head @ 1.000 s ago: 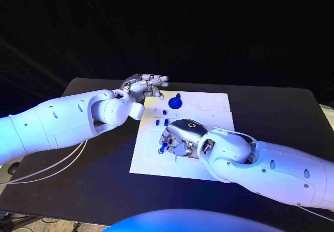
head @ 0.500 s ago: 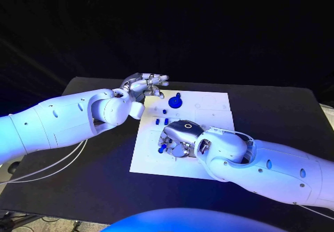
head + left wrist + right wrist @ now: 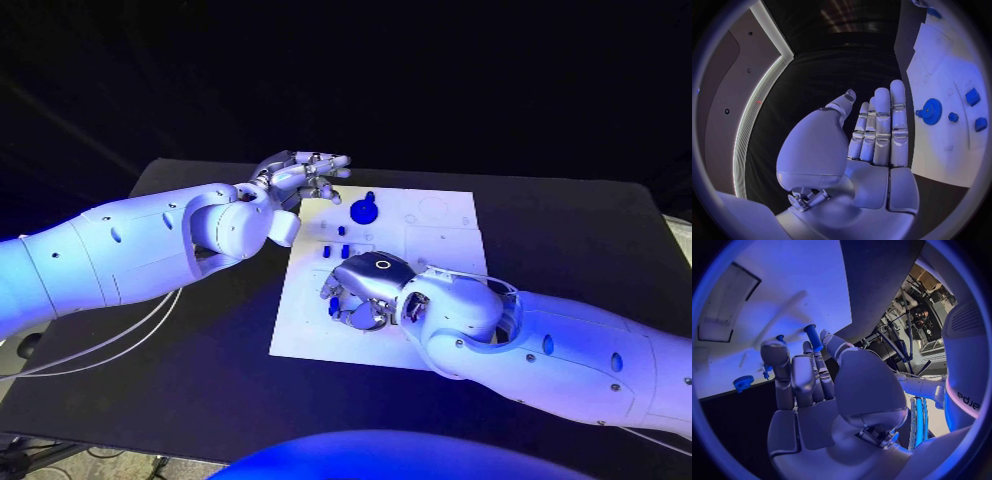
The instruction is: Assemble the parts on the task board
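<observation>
Black table (image 3: 188, 340) beneath everything.

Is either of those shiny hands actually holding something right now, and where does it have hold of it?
The right hand holds nothing; a small blue peg stands on the sheet by its fingertips. The left hand holds nothing, fingers straight.

The table (image 3: 577, 215) was black and matte, its far edge meeting a background that lay almost wholly dark. Blue-violet light fell over the scene. In the left wrist view a dark wall panel (image 3: 720, 100) carried a thin bright strip of light (image 3: 754, 105) curving along its edge. In the right wrist view, cluttered equipment and cables (image 3: 911, 315) stood under brighter lighting.
</observation>
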Robot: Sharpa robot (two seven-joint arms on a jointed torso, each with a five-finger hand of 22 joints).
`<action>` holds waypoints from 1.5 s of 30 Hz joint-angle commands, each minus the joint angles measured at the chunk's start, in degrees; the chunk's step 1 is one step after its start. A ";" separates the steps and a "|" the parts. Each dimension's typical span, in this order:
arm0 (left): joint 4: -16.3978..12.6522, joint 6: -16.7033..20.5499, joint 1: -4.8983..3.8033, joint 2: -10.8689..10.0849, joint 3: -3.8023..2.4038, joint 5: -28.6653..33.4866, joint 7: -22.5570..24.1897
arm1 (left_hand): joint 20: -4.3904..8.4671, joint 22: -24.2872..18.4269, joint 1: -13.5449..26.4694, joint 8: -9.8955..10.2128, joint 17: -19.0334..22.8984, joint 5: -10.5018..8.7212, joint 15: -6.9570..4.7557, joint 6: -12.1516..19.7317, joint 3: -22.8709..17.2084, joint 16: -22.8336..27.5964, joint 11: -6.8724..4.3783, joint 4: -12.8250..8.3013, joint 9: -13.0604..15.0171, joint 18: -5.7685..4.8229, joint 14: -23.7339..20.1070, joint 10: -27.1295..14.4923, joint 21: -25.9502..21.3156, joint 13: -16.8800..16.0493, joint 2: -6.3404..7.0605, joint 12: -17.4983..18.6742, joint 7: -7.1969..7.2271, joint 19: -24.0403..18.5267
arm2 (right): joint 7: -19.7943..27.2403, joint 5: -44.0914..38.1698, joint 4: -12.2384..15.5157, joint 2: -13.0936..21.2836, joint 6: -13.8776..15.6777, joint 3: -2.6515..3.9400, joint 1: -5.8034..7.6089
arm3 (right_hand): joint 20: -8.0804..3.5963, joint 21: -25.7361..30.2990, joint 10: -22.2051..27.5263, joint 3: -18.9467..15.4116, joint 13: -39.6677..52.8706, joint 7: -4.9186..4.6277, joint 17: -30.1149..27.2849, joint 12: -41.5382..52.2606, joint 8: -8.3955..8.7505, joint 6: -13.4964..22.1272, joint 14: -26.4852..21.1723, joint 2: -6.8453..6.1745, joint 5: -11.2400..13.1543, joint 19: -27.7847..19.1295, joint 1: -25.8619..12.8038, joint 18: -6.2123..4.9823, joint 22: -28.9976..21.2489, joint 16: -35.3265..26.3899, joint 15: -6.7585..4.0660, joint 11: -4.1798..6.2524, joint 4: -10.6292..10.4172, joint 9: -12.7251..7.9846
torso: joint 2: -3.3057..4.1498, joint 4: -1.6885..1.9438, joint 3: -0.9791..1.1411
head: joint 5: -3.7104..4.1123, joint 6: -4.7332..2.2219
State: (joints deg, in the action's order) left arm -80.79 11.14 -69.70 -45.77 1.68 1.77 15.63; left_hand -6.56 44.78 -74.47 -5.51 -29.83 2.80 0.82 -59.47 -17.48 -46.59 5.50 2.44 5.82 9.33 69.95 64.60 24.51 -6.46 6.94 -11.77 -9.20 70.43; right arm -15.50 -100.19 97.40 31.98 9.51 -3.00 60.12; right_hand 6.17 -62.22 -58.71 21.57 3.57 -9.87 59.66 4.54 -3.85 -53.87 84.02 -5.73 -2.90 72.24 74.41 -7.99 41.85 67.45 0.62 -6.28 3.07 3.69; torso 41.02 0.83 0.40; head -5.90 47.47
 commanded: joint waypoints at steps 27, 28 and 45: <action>-0.99 -0.97 -0.02 -0.89 0.04 -0.17 -0.02 | -0.14 -0.24 -0.42 -0.09 0.18 0.06 0.13 -0.11 0.69 0.33 0.03 -0.04 -0.06 1.09 -0.33 -0.32 -0.42 -0.12 -0.68 -0.35 -0.17 0.36 | -10.60 20.90 13.72 28.72 10.32 0.74 3.97 | -3.24 -11.31 -16.63 -15.69 23.23 3.79 10.17 33.79 -5.60 -5.84 3.26 0.29 -12.32 8.12 -5.87 2.53 17.55 9.48 -3.72 5.02 -9.78 2.29 | -0.74 -2.01 -0.03 | 3.04 -1.47; -1.05 -0.97 -0.02 -0.90 0.05 -0.17 -0.02 | -0.14 -0.24 -0.42 -0.09 0.18 0.06 0.13 -0.11 0.69 0.33 0.03 -0.04 -0.06 1.09 -0.33 -0.32 -0.42 -0.12 -0.68 -0.35 -0.17 0.36 | -11.78 20.88 13.84 29.33 9.92 0.60 3.76 | -3.26 -11.50 -16.04 -16.49 26.37 3.85 10.60 36.49 -5.81 -5.80 3.27 0.44 -12.94 8.10 -6.21 2.55 17.79 9.85 -3.72 5.02 -10.61 2.41 | -0.77 -2.10 0.00 | 3.21 -1.53; -0.75 -1.22 0.17 -0.94 0.32 -0.17 -0.08 | -0.14 -0.24 -0.42 -0.09 0.18 0.06 0.13 -0.11 0.69 0.33 0.03 -0.04 -0.06 1.09 -0.33 -0.32 -0.42 -0.12 -0.68 -0.35 -0.17 0.36 | -19.54 15.41 12.76 28.25 8.03 -0.11 0.45 | -2.86 -12.47 -10.44 -23.91 41.16 3.53 11.76 46.42 -7.77 -4.19 3.08 2.20 -13.35 7.58 -4.31 2.58 18.94 11.25 -3.39 4.68 -17.92 3.53 | -0.97 -2.50 0.17 | 2.66 -1.53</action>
State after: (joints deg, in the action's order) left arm -81.50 10.99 -69.57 -46.73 2.03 1.75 15.30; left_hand -6.56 44.64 -74.78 -5.51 -29.75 2.80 0.82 -59.47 -17.01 -46.59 5.50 2.43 5.83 9.33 69.95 64.60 24.30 -6.50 6.63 -11.77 -9.20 70.43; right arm -32.70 -82.54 110.23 60.54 18.73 -3.07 60.77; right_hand 3.12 -74.38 -69.35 -2.08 44.46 -6.45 71.31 50.73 -11.29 -58.42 84.03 -3.61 -16.21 80.10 69.53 -5.70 60.74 78.42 -2.89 -1.70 -14.93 7.15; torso 40.02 -1.69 0.53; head -3.01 46.04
